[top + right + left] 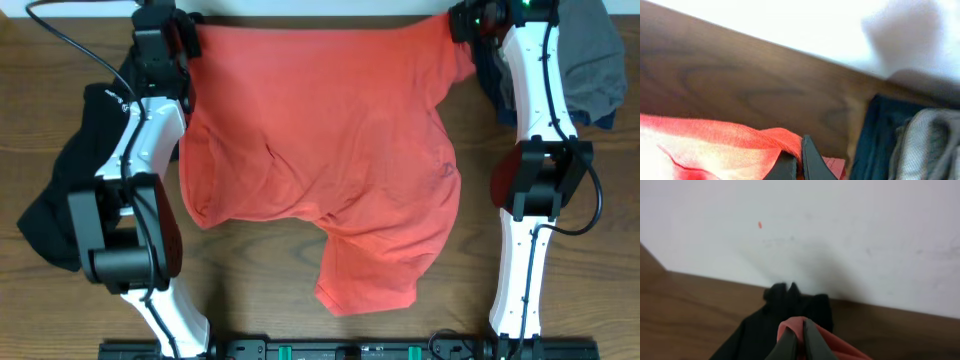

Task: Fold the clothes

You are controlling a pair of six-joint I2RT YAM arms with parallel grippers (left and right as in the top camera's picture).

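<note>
Left gripper (799, 340), right gripper (798, 162): each clamped narrow on red shirt (320, 150) edge. Step needed matched, level travel and cloth taut between grippers.

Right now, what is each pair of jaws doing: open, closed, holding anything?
Left jaws: closed, pinching the far edge of the orange-red fabric T-shirt.
Right jaws: closed, pinching the same T-shirt's far edge on the other side.
</note>
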